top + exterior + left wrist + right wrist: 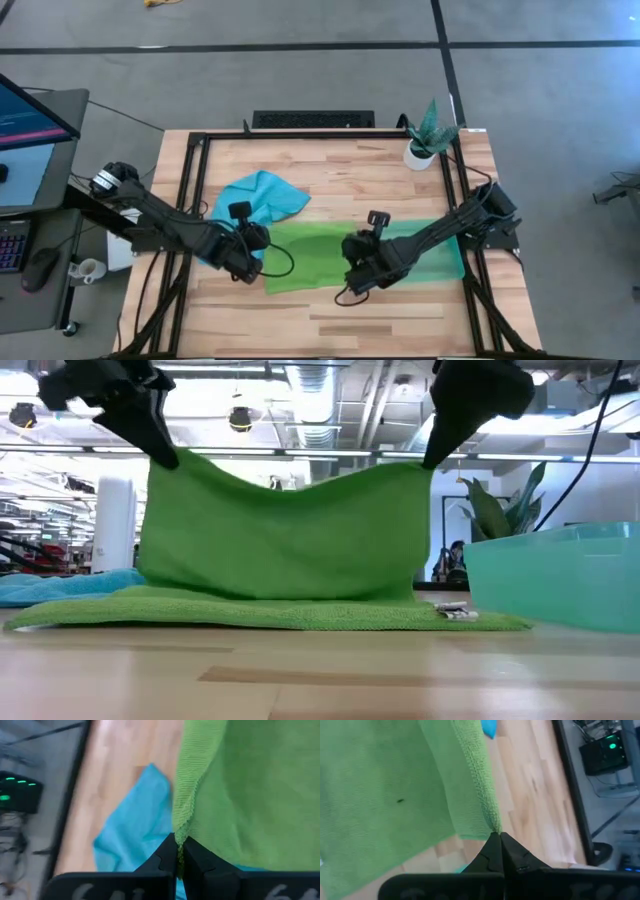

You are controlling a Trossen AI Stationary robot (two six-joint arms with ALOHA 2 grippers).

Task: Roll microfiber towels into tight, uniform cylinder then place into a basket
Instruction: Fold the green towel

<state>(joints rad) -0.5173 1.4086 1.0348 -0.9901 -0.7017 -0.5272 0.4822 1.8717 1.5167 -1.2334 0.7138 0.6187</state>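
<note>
Only the low view shows the green towel (285,535) lifted by two corners, sagging between them, its near half on the table (320,675). The left gripper (179,854) and right gripper (499,840) each pinch a corner.

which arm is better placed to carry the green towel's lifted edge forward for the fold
Neither alone, probably. The left hand and right hand each pinch one corner of the lime green towel, its lifted edge sagging between them. If one must lead, the right sits nearer the basket.
</note>
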